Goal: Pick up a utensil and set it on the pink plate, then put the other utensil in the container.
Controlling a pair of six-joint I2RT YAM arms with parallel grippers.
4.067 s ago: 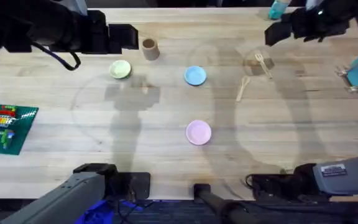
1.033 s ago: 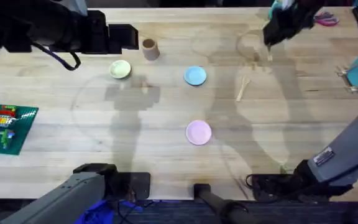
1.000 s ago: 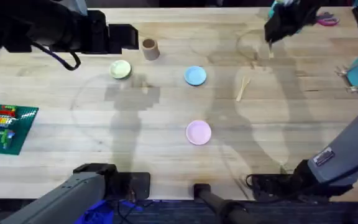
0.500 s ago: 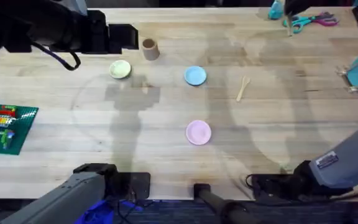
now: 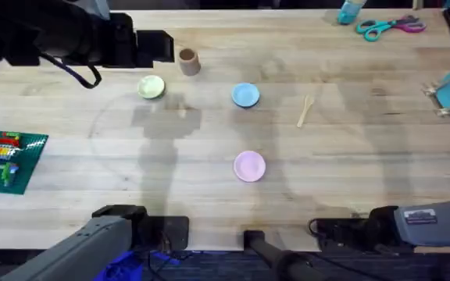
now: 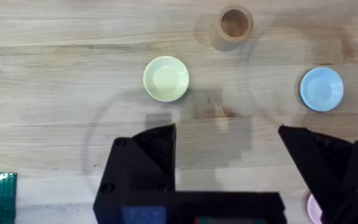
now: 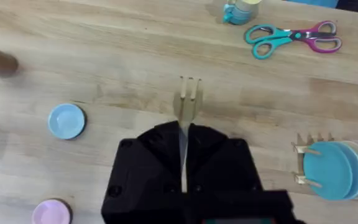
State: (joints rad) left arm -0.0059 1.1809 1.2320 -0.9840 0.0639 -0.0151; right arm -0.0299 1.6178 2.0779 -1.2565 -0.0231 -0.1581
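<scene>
Fork [image 7: 188,102]: clamped by its handle in the right gripper [image 7: 183,146], tines pointing away from the wrist, lifted off the table [image 5: 366,156].
Pink plate [image 5: 249,166]: lower centre of the overhead frame; in the right wrist view it lies at lower left, so the carry goes that way.
Other utensil: flat on the table, right of centre, long axis near vertical.
Container [image 5: 187,61]: upper left, nearer the left arm.
Left gripper [image 6: 229,140]: spread wide, holding nothing.

A pale wooden fork [image 7: 187,106] juts tines-out from the right gripper [image 7: 183,146], clamped at its handle. The other wooden utensil [image 5: 305,111] lies flat, right of the pink plate [image 5: 249,166]; the tan cup [image 5: 187,61] stands upright.
</scene>
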